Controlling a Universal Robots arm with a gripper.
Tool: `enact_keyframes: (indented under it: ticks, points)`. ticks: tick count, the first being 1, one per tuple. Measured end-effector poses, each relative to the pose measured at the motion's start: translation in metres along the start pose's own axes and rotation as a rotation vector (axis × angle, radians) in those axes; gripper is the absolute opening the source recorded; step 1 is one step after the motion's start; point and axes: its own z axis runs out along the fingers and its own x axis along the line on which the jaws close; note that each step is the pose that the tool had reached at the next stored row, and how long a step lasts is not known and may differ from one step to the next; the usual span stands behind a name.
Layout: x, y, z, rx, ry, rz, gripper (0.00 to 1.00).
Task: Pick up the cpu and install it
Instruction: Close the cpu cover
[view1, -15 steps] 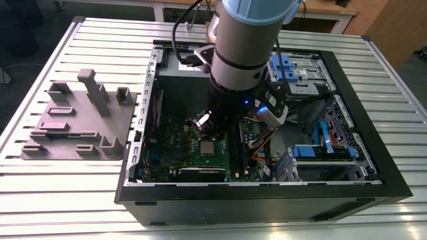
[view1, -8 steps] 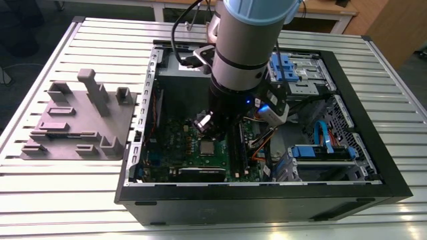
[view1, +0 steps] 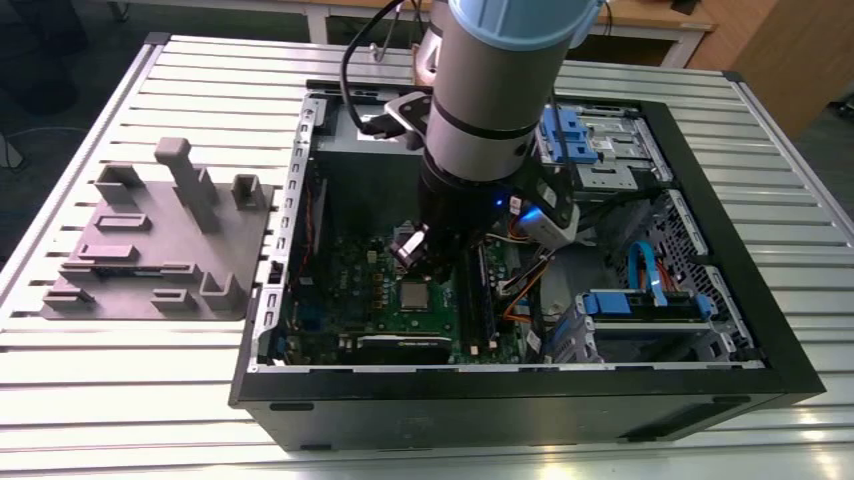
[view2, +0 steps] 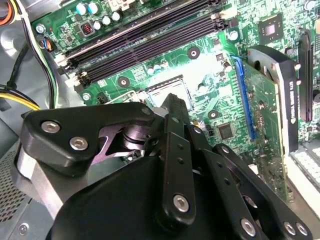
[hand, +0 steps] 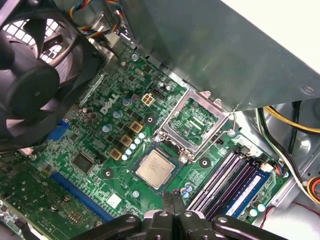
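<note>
First wrist view: the cpu (hand: 155, 169) lies flat in its socket on the green motherboard (hand: 95, 150), the metal socket frame (hand: 194, 119) hinged open just beside it.
The gripper (hand: 174, 200) hovers above the chip with fingers pressed together, holding nothing. In the exterior view, the open computer case (view1: 521, 400) rests on a slatted metal table (view1: 120, 400) beside a grey moulded tray (view1: 154, 245).

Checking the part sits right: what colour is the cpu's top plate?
Silvery-grey with a pale thin rim; the cpu shows best in the first wrist view.
</note>
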Motion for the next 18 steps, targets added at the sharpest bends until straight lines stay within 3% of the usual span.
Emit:
enact_keyframes:
  ticks: [11,18]
  points:
    - [-0.0007,-0.0005,0.0,0.002,0.0009,-0.052,0.1]
    - [-0.0008,-0.0005,0.0,0.0022,0.001,-0.057,0.1]
